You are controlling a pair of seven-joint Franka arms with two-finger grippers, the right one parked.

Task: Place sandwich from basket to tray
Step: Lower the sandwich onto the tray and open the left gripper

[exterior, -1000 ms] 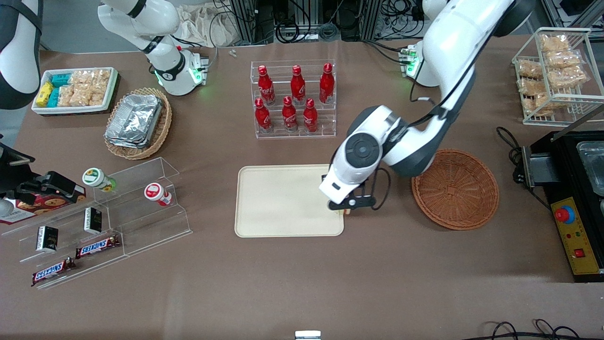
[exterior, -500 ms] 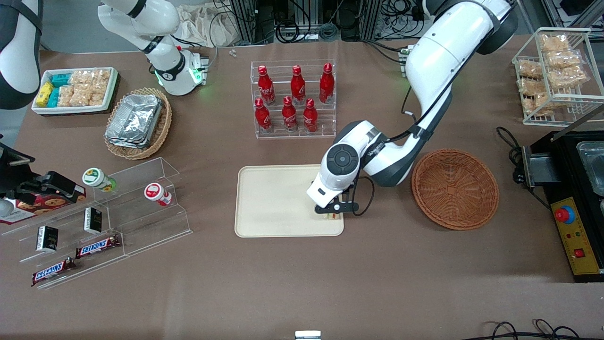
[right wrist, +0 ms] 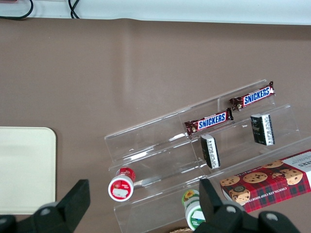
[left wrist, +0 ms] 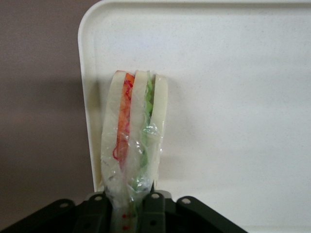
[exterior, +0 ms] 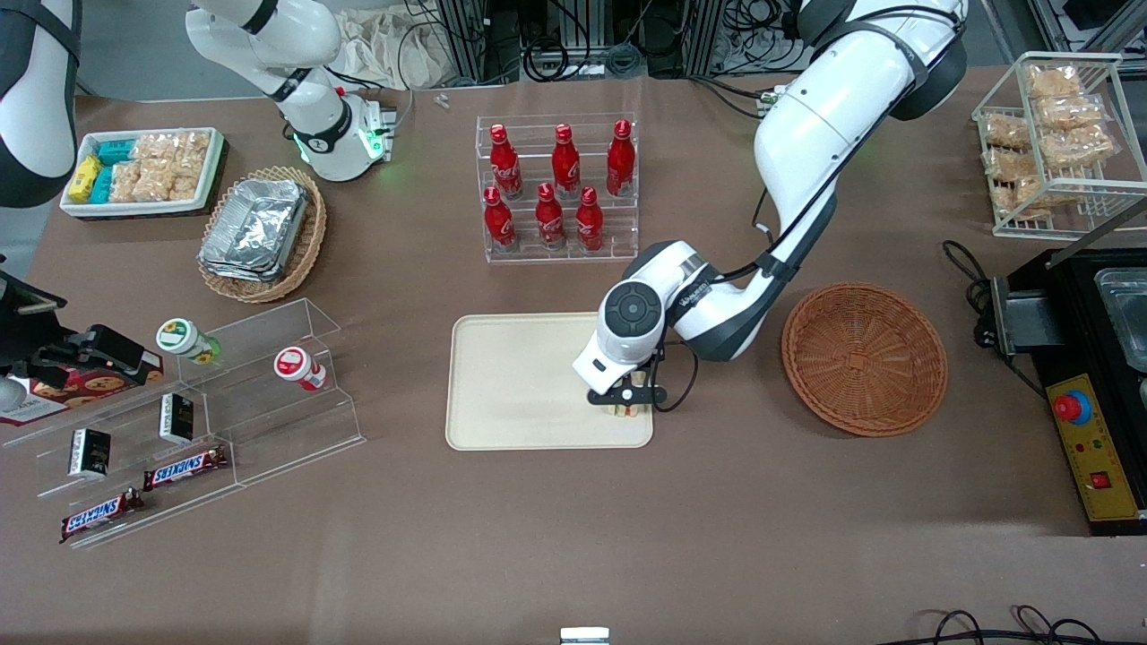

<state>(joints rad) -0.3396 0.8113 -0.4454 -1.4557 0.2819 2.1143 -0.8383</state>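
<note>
The tool (exterior: 626, 400) gripped the sandwich (left wrist: 133, 131) upright, low over the tray (exterior: 502, 376) near its basket-side (exterior: 864, 358) rim. It needed lowering to touch, inside the rim, before release.

The left arm is smooth and white with dark grey joints, a round grey cap, thin black cables, and a black gripper (exterior: 626, 399) above the tray (exterior: 502, 394).

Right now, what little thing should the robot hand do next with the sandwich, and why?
Probably lower a little, then open. The hand grips the sandwich above the tray, near its corner, and the basket is already empty.
</note>
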